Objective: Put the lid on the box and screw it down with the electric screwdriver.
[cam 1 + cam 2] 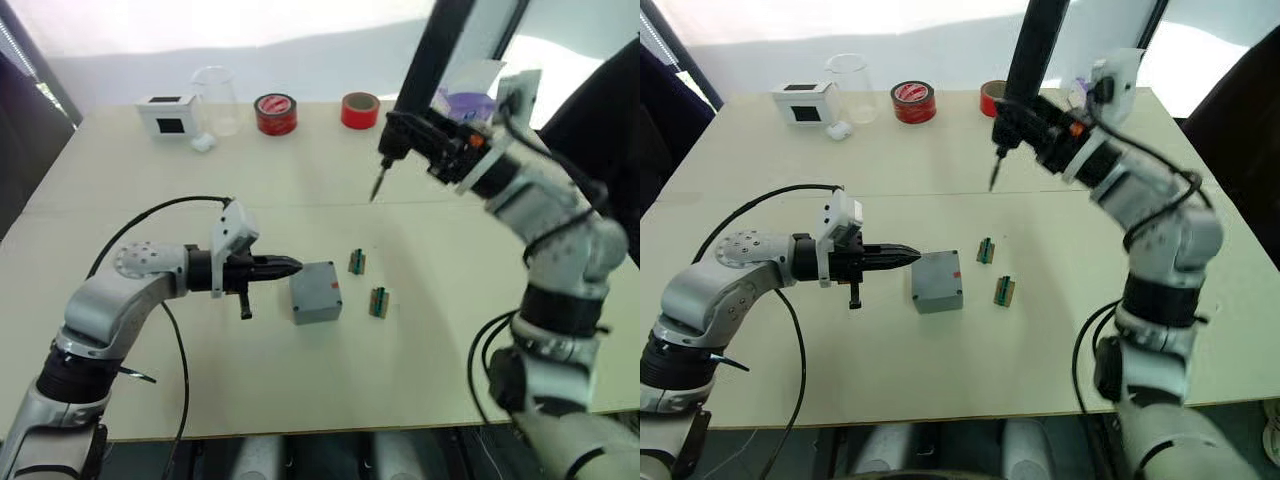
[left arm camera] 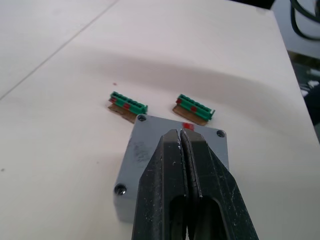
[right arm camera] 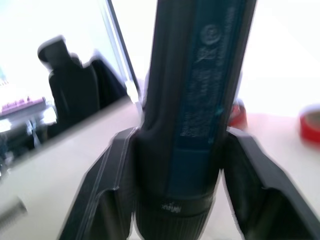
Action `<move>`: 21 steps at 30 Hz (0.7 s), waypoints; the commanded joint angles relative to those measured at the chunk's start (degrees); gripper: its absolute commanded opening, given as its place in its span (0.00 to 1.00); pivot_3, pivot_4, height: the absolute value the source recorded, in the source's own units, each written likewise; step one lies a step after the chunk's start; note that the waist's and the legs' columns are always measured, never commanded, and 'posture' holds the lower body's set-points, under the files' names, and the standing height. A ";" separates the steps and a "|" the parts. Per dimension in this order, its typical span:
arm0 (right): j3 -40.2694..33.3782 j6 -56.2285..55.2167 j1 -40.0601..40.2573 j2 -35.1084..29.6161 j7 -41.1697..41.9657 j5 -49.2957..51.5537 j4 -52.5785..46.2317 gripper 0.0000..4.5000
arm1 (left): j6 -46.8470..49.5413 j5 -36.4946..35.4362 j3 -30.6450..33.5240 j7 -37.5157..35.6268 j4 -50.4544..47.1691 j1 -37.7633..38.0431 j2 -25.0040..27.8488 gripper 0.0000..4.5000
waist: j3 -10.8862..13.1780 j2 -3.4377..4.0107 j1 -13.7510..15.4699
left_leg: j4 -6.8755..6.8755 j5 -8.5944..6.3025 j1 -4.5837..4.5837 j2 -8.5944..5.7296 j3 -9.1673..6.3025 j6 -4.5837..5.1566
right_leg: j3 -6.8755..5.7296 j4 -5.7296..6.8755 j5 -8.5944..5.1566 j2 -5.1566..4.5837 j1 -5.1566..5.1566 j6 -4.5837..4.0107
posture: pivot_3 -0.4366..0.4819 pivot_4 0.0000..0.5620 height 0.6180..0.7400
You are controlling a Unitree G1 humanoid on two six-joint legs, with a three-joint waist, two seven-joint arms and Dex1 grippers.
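A pale table point(image 1: 420, 380) is stretching away from the robot, with the robot's two arms reaching out over it. Nearest, on the robot's left, the left hand point(image 1: 290, 266) is pointing sideways toward the middle of the table, its two black fingers point(image 2: 165, 170) pressed together and grasping nothing; their tips are hovering over the left edge of the box point(image 1: 316, 292). The box is sitting flat on the table near the centre, with the lid point(image 2: 150, 150) already lying on top of it, screws showing in the corners and a little red mark at the right edge. Just to the right of the box, two small green connector strips point(image 1: 357, 262) are lying on the table, apart from each other and close to the box. Farther back and higher, on the robot's right, the right hand point(image 1: 420, 135) is clenching around the electric screwdriver point(image 1: 415, 70), which is standing nearly upright in the air with its thin metal bit pointing down, well apart from the box. Along the far edge of the table are sitting a white box with a black window point(image 1: 167, 116), a clear glass point(image 1: 217, 98), two red tape rolls point(image 1: 276, 113) and a purple tissue box point(image 1: 465, 103).
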 commanded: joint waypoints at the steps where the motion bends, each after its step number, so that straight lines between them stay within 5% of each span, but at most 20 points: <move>1: 1.87 -2.45 3.47 3.02 -3.19 2.04 -8.13 0.41 | -0.61 0.15 1.12 1.34 -0.43 -0.17 -1.10 0.00 | 0.02 0.02 0.07 | 0.06 0.02 0.00 -0.11 0.06 0.05 | 0.02 -0.07 0.00 -0.10 0.07 0.01 | 0.48 0.27 1.00; 6: 12.80 -9.32 11.23 5.24 -1.88 -4.54 -12.22 0.41 | -1.31 2.51 -1.36 1.96 0.90 -0.66 -2.31 0.00 | 0.03 0.04 -0.31 | 0.22 0.10 0.11 -0.17 0.02 0.15 | 0.09 0.16 0.05 0.06 0.11 0.02 | 0.48 0.27 1.00; 21: 19.17 -19.97 14.20 6.94 -2.46 -11.79 -7.03 0.41 | -7.26 12.08 -8.46 1.34 4.98 1.88 -3.66 0.00 | 0.02 0.03 -0.25 | 0.14 0.17 0.18 -0.05 0.01 0.03 | 0.09 0.15 0.02 0.20 0.09 -0.02 | 0.48 0.27 1.00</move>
